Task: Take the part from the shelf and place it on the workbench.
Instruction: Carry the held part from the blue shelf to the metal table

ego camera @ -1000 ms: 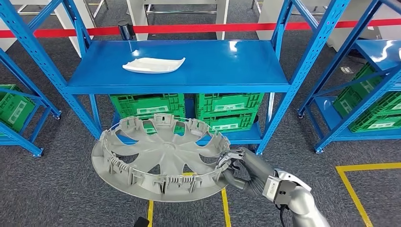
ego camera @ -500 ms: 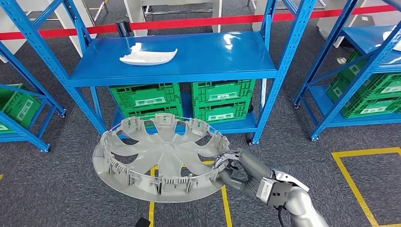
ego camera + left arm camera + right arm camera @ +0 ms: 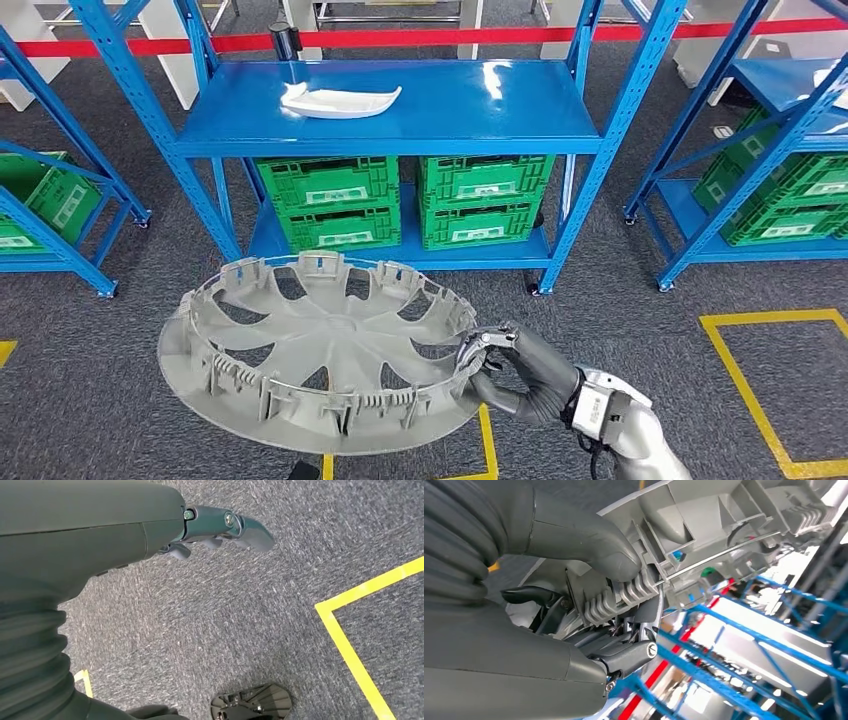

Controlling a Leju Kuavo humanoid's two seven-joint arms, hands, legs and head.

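Grey carpet floor (image 3: 90,400) with yellow tape lines (image 3: 745,400), blue shelf (image 3: 400,125) ahead, green crates (image 3: 405,205) on its lower level, small white part (image 3: 340,100) lying on the upper level. Right robot hand (image 3: 515,372) clamped on rim of the grey wheel cover (image 3: 320,350), thumb on the ribbed clip, fingers under the edge; cover held roughly flat, ribbed inner side up, above the floor, well clear of the shelf. Left robot hand (image 3: 220,527) hangs over carpet, holds nothing, fingers slightly curled, apart.
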